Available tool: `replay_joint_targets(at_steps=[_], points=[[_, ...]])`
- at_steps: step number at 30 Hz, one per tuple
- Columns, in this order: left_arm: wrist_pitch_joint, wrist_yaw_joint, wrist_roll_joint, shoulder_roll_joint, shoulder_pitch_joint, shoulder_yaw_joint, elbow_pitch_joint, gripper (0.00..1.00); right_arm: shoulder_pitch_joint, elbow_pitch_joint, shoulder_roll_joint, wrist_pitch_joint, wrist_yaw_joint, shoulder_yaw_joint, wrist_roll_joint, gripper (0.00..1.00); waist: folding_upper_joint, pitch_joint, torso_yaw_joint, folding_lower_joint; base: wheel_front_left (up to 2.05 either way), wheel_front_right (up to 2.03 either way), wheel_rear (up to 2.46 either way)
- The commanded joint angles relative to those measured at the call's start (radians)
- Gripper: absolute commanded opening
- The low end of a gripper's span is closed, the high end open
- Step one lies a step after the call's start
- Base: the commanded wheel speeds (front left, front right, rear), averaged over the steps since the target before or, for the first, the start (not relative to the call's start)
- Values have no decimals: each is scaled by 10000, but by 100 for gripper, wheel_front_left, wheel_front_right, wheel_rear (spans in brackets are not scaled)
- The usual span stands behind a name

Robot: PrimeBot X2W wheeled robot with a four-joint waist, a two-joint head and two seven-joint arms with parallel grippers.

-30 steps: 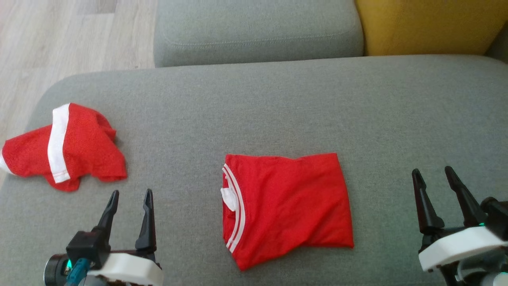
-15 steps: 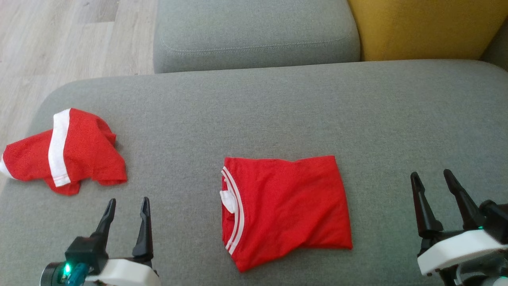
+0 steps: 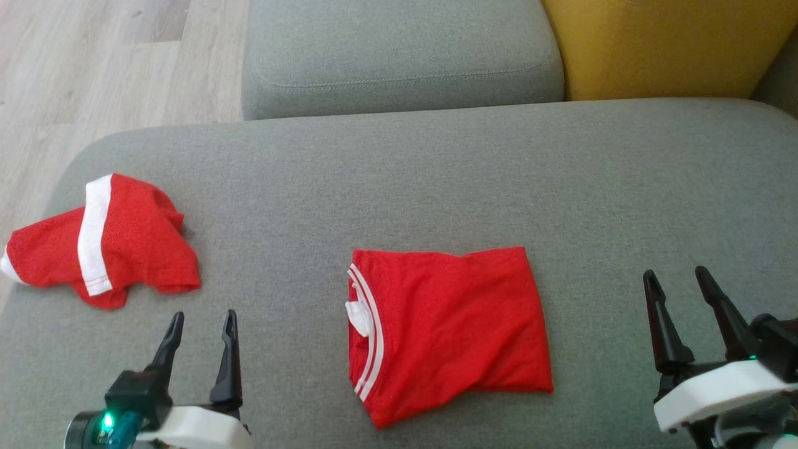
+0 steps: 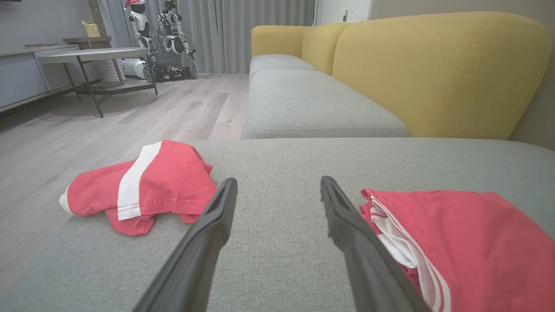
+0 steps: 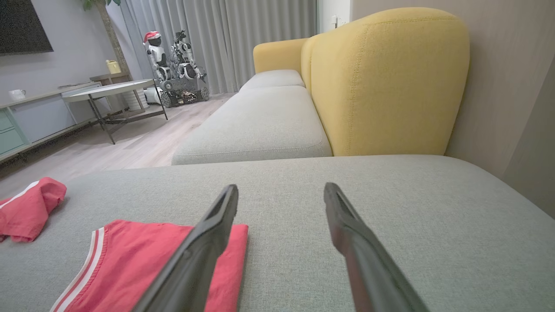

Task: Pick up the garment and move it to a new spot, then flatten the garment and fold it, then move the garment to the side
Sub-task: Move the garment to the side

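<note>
A red garment (image 3: 449,324) with white collar stripes lies folded into a rough square on the grey sofa seat (image 3: 436,181), between my two grippers. It also shows in the left wrist view (image 4: 468,242) and the right wrist view (image 5: 143,260). A second red garment (image 3: 106,240) with a white band lies crumpled near the seat's left edge (image 4: 143,186) (image 5: 26,208). My left gripper (image 3: 203,315) (image 4: 278,182) stands open and holds nothing, to the left of the folded garment. To the garment's right my right gripper (image 3: 674,272) (image 5: 281,187) is also open and holds nothing.
Another grey seat cushion (image 3: 399,56) adjoins the far side, with a yellow backrest (image 3: 667,43) at the far right. Wooden floor (image 3: 93,68) lies beyond the seat's left edge. A table (image 4: 93,54) and other robots (image 4: 160,39) stand far across the room.
The whole head picture has shifted slightly down, so the camera moved. The garments and both grippers keep their places relative to each other.
</note>
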Motion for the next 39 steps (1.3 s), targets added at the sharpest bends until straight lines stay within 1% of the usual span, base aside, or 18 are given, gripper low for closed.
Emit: replay_joint_targets(at_steps=[1,15,18,21,26,32,39], points=[[1,89,-31,149,-459,347,-379,100,-232,-407,-86,37,-7,180,-80,100,-1,-4,4,0,0,0,0],[31,120,-77,222,-608,247,-334,100,-253,-346,-25,156,-7,144,-111,100,-1,-27,103,0,0,0,0],[39,96,-84,238,-686,201,-339,100,-237,-201,5,179,-7,75,-92,100,-1,-23,244,0,0,0,0],[38,60,-66,241,-831,120,-381,100,-260,74,41,186,-7,-49,-61,100,-1,53,527,0,0,0,0],[-27,6,-85,148,-1173,-17,-413,100,-523,954,30,232,-7,-139,92,100,-1,353,1177,0,0,0,0],[-336,-116,-170,-86,-1726,-183,-228,100,-1082,2432,-87,172,-7,-73,381,100,-1,882,2037,0,0,0,0],[-689,-221,-173,-359,-2259,-352,27,100,-1886,4281,-151,-212,-7,170,731,100,-1,1342,2713,0,0,0,0]])
